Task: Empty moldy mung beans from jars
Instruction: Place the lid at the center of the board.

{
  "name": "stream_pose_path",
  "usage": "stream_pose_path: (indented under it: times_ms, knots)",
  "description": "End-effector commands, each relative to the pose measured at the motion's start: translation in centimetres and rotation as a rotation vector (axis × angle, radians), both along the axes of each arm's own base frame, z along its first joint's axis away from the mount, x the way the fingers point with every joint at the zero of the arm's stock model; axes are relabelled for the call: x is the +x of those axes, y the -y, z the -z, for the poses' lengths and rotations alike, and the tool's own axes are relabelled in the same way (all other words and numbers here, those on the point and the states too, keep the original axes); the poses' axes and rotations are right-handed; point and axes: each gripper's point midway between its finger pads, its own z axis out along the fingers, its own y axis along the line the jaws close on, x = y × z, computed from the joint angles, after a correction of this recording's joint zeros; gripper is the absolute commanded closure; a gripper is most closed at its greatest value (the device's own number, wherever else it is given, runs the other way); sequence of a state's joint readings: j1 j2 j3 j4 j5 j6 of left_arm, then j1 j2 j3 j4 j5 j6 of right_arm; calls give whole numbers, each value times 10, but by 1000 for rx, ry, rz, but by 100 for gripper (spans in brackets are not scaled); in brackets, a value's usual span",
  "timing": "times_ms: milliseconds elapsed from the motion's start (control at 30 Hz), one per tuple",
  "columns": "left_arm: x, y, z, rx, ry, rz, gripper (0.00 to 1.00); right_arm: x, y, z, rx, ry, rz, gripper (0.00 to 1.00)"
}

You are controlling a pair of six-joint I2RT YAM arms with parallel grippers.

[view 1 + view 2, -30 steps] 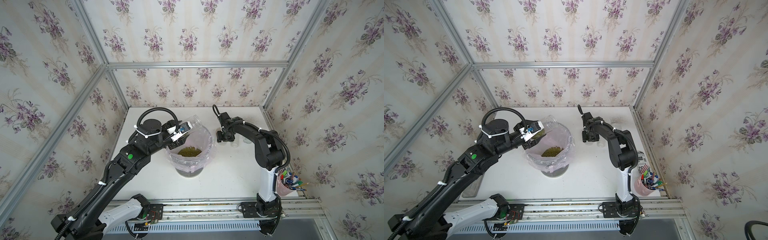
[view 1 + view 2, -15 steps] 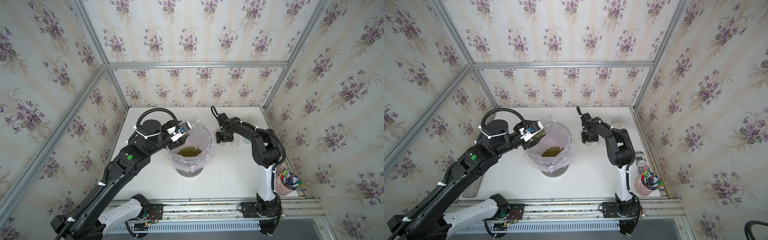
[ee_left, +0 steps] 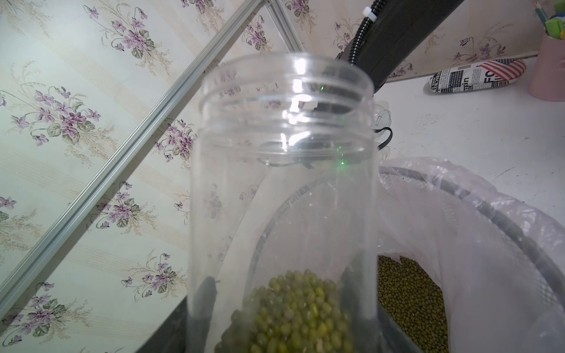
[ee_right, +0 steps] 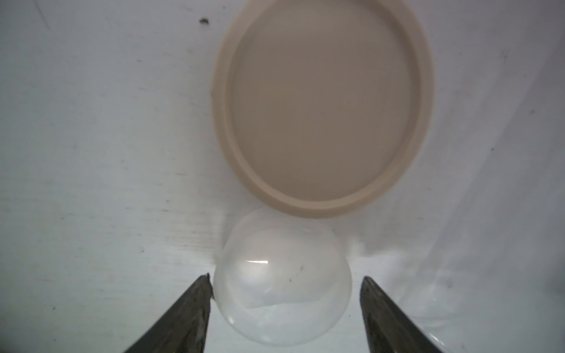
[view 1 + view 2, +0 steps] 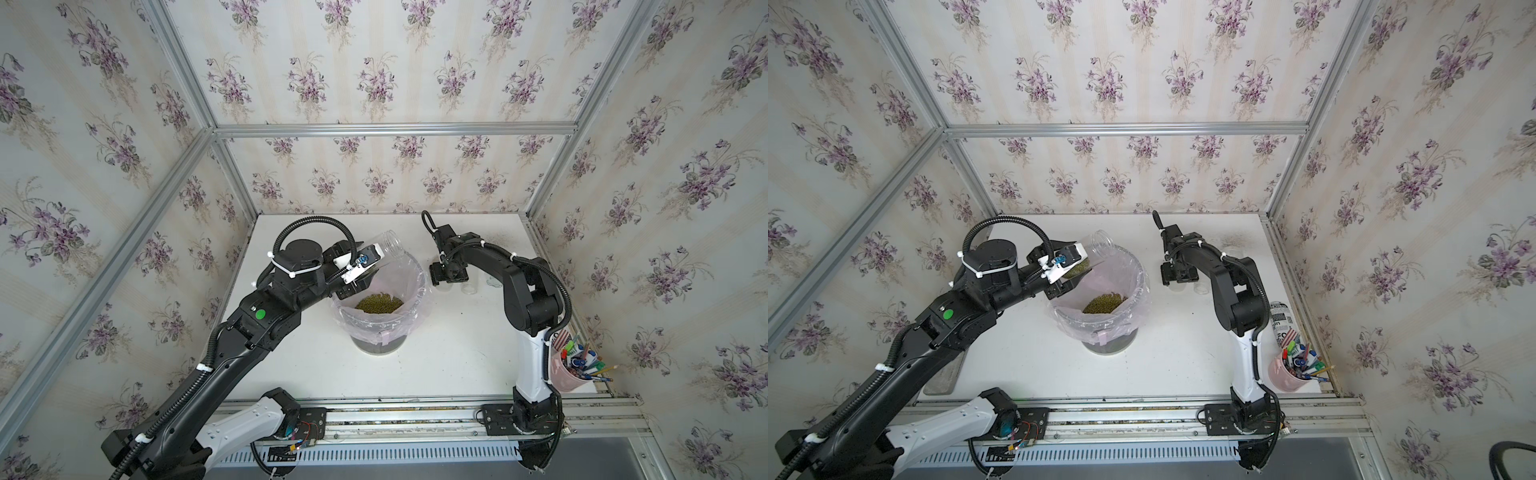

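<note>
While your left end effector [image 5: 365,272] is gripping the open jar [image 5: 384,245] over the lined bin [image 5: 419,282] in both top views, that arm is reaching forward with its wrist rolled, so the jar's mouth is pointing up and past the far rim. A heap of mung beans [image 5: 379,302] is lying in the bin. Your right arm is folding down toward the back of the tabletop [image 5: 436,361], its end effector [image 5: 449,276] hanging low there.

Through the left wrist view, you are seeing more mung beans [image 3: 293,311] sitting at the jar's base between the fingers [image 3: 206,302]. Tipping from here, they are likely spilling beyond the rim onto the tabletop.

Through the right wrist view, the jaws are standing open astride a clear lid [image 4: 282,275], one fingertip [image 4: 201,293] touching its edge, a tan lid [image 4: 324,104] just beside. Closing off-centre is risking flicking it away.
</note>
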State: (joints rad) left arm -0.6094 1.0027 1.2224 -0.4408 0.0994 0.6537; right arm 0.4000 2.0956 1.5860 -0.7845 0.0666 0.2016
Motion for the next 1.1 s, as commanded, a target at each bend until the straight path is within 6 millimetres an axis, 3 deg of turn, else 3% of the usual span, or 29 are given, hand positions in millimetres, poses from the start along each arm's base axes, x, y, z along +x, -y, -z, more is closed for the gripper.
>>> stream_pose_path:
  times_ms: [0, 233, 467, 633, 833, 933, 1067]
  knots:
    - [2, 2, -13, -26, 47, 3, 100, 4, -2, -15, 6, 28, 1, 26]
    - [2, -1, -15, -28, 54, -9, 100, 16, -5, -42, 15, 84, 11, 26]
    - [2, -2, -14, -25, 61, -16, 100, 22, 0, -82, 25, 186, 46, 26]
    - [3, -2, -15, -35, 60, -19, 100, 23, -2, -128, 84, 288, 62, 26]
    - [5, -4, -17, -28, 73, -30, 100, 23, 4, -197, 169, 527, 92, 26]
    - [7, -6, -18, -26, 83, -51, 100, 13, 5, -233, 265, 674, 98, 26]
    - [12, -11, -19, -11, 108, -85, 100, -14, -2, -280, 461, 866, 53, 26]
